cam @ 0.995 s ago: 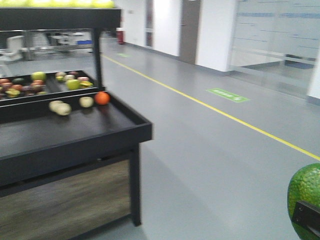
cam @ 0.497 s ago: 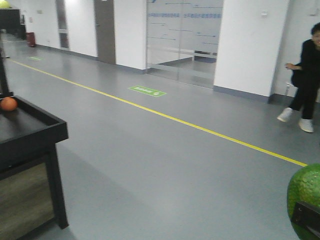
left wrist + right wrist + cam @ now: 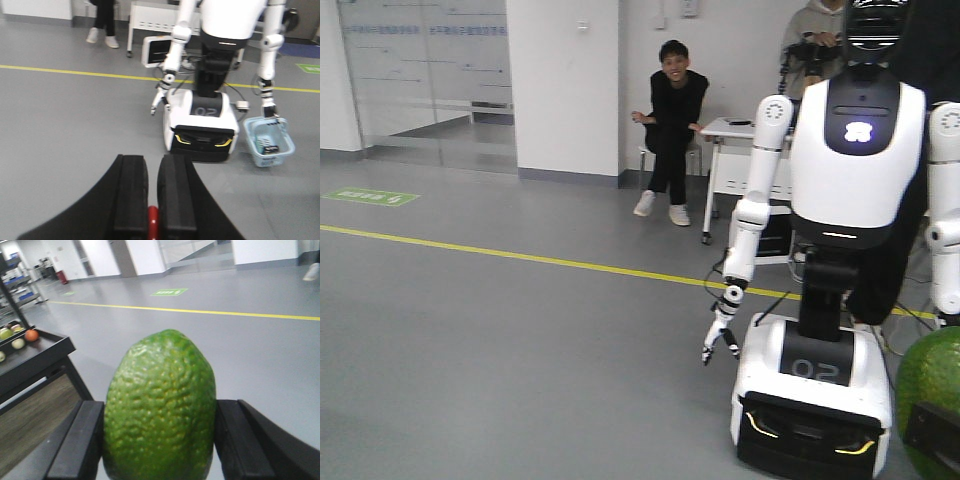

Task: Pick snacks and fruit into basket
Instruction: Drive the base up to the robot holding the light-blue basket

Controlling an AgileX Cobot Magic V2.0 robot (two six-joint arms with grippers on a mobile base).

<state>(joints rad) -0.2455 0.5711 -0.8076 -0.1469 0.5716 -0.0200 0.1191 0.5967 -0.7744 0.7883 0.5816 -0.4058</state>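
Already the right gripper is pinching the fruit between its two black pads, one on each flank, holding it upright above the floor; in the front view the fruit is peeking in at the lower right corner. The left gripper is carrying nothing, its pads pressed nearly together with only a thin slit between them. The basket is hanging from the hand of a white robot standing ahead, and something small and dark is lying inside it, too blurred to name. So, as I judge it, the fruit is picked but not yet dropped in, and whether the snacks are already in is not clear. The shelf with loose fruit is showing only at the left of the right wrist view.

Compared with a second ago, the front view is swinging round: the shelf that filled its left side is gone, the corridor has passed, and the white robot and a seated man are now facing it; the fruit is sitting in the same corner
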